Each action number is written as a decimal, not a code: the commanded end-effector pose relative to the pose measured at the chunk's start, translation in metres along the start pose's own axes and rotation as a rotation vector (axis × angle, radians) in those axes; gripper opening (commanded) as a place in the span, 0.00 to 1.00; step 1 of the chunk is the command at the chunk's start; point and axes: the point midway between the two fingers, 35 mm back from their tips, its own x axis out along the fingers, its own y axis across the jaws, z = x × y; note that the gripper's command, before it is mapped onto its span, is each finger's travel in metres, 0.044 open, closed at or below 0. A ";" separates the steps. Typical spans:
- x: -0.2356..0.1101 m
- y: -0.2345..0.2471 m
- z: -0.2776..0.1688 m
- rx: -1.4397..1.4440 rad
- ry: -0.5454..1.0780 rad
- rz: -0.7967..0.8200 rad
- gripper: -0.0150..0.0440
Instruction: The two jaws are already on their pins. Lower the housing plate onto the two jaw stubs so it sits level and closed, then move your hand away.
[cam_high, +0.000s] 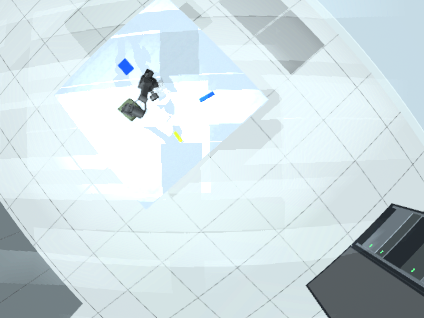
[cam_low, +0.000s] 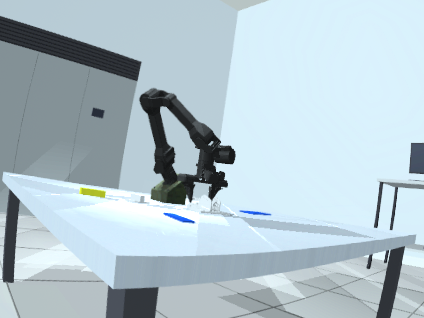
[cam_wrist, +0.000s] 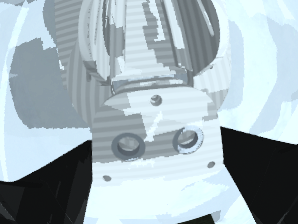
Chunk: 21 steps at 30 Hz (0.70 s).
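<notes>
the housing plate (cam_wrist: 157, 120) is located between the two fingers of the gripper (cam_low: 202, 199) (cam_wrist: 154, 140), which grasp it at its left and right edges in the wrist view. the fingers stand wide apart, one against each side of the part. the plate is pale and striped with shadow; it carries two ringed holes side by side, one small hole centered above them, and one small hole near each lower corner. beyond its rounded upper edge are pale curved parts (cam_wrist: 150, 30) with upright walls. whether the plate touches the stubs, or is level and closed, cannot be told from these views. in the exterior view the gripper points downward, low over the table (cam_high: 100, 135) (cam_low: 150, 270), near a cluster of pale parts (cam_low: 215, 206) whose outlines are hard to separate. the black arm (cam_high: 148, 84) (cam_low: 182, 113) rises from a dark green base (cam_high: 121, 109) (cam_low: 165, 193), bends at the top, and descends to the gripper. a blue square (cam_high: 126, 66) (cam_low: 255, 213) lies flat near the arm. a blue bar (cam_high: 206, 96) (cam_low: 178, 218) and a yellow bar (cam_high: 178, 136) (cam_low: 93, 192) rest on the table, well apart from each other. in the top view the gripper is too small to make out.
</notes>
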 end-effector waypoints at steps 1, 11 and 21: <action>0.001 -0.001 -0.001 -0.010 0.000 -0.007 0.85; 0.001 -0.001 -0.001 -0.010 0.000 -0.007 0.85; 0.004 -0.001 -0.001 -0.018 0.000 -0.007 0.85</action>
